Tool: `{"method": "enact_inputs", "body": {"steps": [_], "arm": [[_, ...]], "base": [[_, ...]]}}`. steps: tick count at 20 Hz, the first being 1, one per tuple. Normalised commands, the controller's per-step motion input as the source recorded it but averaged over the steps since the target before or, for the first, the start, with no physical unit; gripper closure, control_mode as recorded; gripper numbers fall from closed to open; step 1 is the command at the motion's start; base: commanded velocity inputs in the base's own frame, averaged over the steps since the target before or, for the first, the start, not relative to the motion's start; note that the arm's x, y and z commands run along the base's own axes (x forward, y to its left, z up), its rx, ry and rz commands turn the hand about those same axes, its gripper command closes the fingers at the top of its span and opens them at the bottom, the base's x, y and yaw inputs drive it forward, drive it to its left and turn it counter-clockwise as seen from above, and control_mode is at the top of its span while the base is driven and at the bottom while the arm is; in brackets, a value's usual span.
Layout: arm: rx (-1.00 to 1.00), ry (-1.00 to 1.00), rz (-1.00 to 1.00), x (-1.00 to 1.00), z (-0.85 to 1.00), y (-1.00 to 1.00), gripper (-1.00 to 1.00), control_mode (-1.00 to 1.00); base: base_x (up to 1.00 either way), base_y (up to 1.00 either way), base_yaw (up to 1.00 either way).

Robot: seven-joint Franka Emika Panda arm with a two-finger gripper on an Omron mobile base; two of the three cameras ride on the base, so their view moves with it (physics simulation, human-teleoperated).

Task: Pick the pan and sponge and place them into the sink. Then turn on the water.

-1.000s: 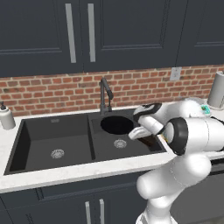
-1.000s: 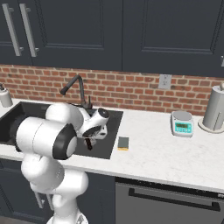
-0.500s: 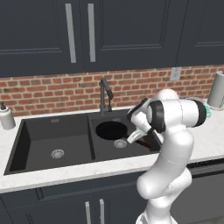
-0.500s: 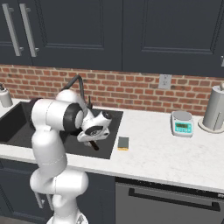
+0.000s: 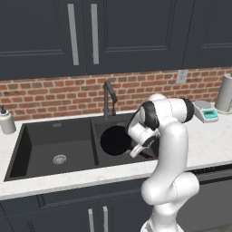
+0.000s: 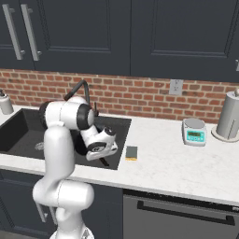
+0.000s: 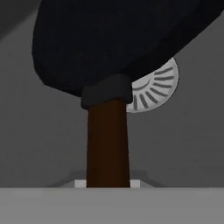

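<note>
The black pan hangs low in the right basin of the dark double sink, tilted. My gripper is shut on its brown handle. In the hand view the pan's round body spreads above the handle and partly covers the basin's steel drain. My gripper sits at the handle's near end. From the right base view the hand hovers over the sink's right edge. The yellow and green sponge lies flat on the counter just right of the sink.
The faucet stands behind the divider between the basins. A soap dispenser sits left of the sink. A kitchen scale and a paper towel roll stand at the counter's right. Dark cabinets hang above.
The arm has swung upright and carried the pan down and a little left, deeper into the right basin. The sponge has not moved.
</note>
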Motion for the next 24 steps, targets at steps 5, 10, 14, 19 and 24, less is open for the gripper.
{"method": "enact_inputs", "body": {"steps": [5, 10, 14, 19, 24], "arm": [[-0.10, -0.10, 0.00, 0.61, -0.42, 0.00, 1.00, -1.00], [-0.07, 0.00, 0.00, 0.41, -0.47, 0.00, 1.00, -1.00], [-0.05, 0.02, 0.00, 0.07, -0.49, 0.00, 1.00, -1.00], [-0.03, 0.00, 0.00, 0.00, -0.26, 0.00, -1.00, -1.00], [0.00, -0.02, 0.00, -0.09, 0.00, 0.00, -1.00, -1.00]], "base": [[0.00, 0.00, 0.00], [0.00, 0.00, 0.00], [0.00, 0.00, 0.00], [0.00, 0.00, 0.00], [0.00, 0.00, 0.00]]}}
